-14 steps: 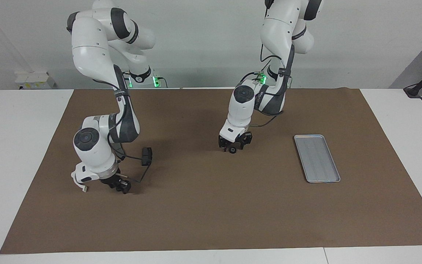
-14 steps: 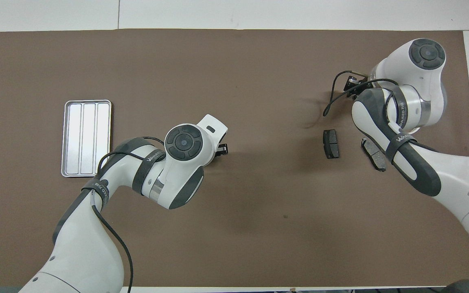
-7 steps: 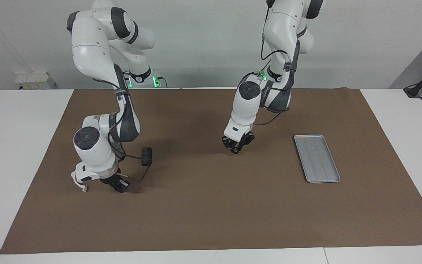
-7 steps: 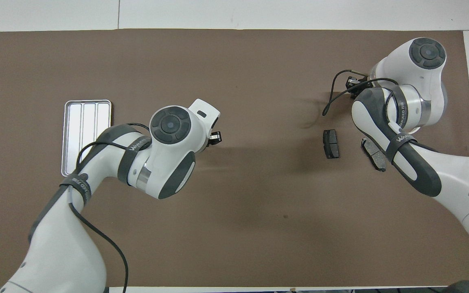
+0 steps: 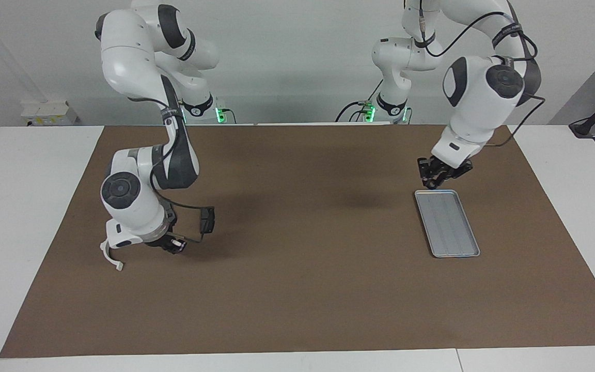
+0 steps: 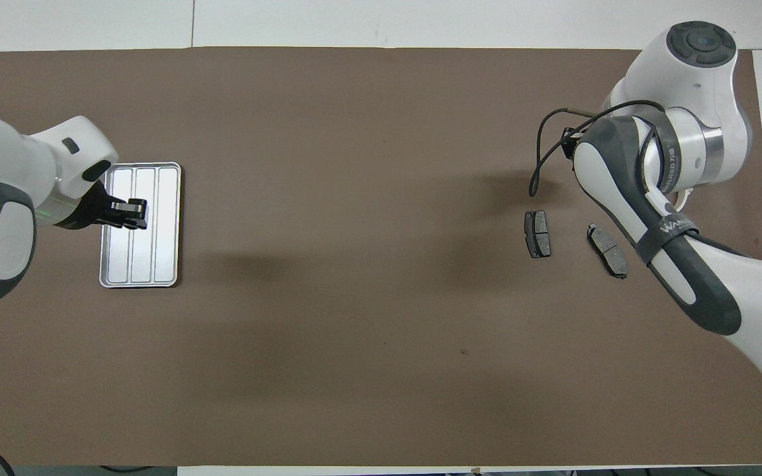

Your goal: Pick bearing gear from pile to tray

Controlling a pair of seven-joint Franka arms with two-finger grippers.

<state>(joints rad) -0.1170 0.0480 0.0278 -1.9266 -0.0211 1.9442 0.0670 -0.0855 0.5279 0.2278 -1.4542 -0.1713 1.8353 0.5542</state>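
Observation:
My left gripper [image 5: 434, 179] hangs high above the silver tray [image 5: 451, 230], also seen over the tray [image 6: 156, 254] in the overhead view. Its fingertips are shut on a small black bearing gear [image 5: 431, 183]. The pile lies at the right arm's end of the mat: a white plastic arc [image 5: 111, 257] and two dark brake-pad plates [image 6: 538, 233] [image 6: 607, 242]. My right gripper [image 5: 175, 246] is shut and low over the mat between the arc and one plate [image 5: 207, 219]. It most likely holds something, but what does not show.
A brown mat [image 5: 297, 289] covers the table, with white tabletop around it. A black cable [image 6: 540, 152] loops off the right wrist over the mat near the plates. The right arm's elbow [image 6: 659, 225] covers part of the pile from above.
The left arm swung from the middle of the mat to above the tray, carrying the black part. The right gripper shut and lifted slightly off the mat by the arc.

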